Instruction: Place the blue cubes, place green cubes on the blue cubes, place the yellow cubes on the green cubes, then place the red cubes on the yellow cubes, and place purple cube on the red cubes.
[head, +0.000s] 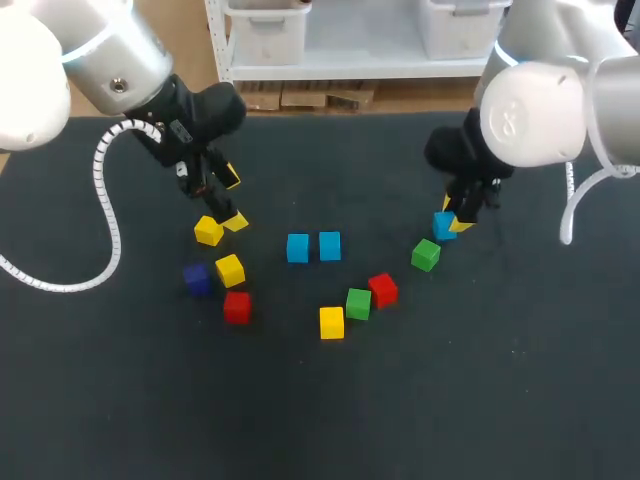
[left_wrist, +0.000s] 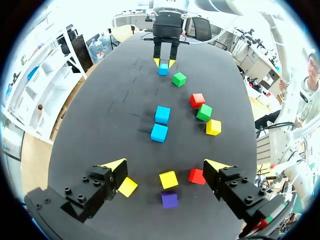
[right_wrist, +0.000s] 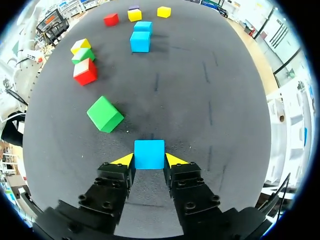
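Blue cube (right_wrist: 149, 154) is sitting toward the table's (head: 500, 400) right side, the right gripper (right_wrist: 149, 160) pinching its flat opposite faces. It is looking light, rigid and smooth. The left gripper (left_wrist: 166, 165) is hanging open beside a yellow cube (left_wrist: 128, 187).

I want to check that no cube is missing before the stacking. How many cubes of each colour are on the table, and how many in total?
blue cubes: 3
green cubes: 2
yellow cubes: 3
red cubes: 2
purple cube: 1
Total: 11 cubes
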